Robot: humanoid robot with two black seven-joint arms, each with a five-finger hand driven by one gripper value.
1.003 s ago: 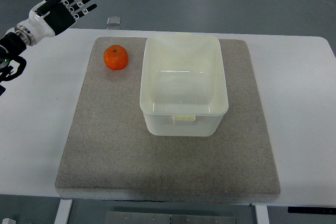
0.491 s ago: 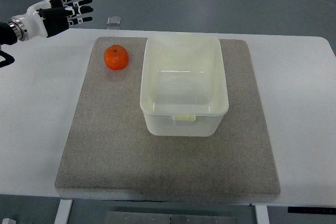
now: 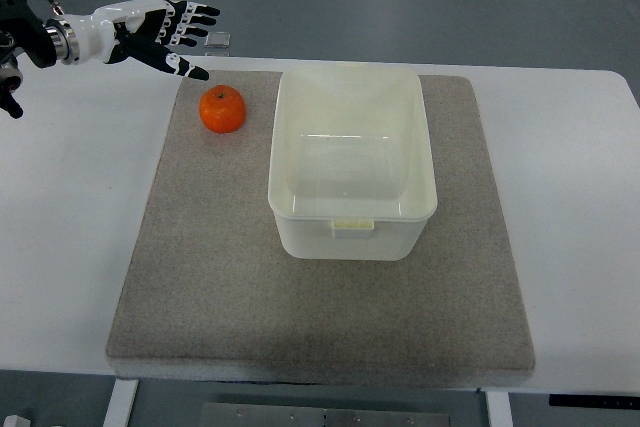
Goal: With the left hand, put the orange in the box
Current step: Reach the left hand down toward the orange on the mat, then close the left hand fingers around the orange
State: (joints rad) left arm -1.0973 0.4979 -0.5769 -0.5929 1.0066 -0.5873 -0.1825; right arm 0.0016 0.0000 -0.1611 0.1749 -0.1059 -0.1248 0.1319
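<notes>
left hand (image 3: pixel 160 29) fingers spread, empty | orange (image 3: pixel 222 109) lay just beyond fingertips, box-ward | box (image 3: pixel 351 159) right of orange

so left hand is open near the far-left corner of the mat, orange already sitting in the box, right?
Not quite. The top view shows the orange on the grey mat, left of the box, which holds nothing. The rest is right: the left hand is open, fingers spread, near the mat's far-left corner, not touching the orange.
</notes>
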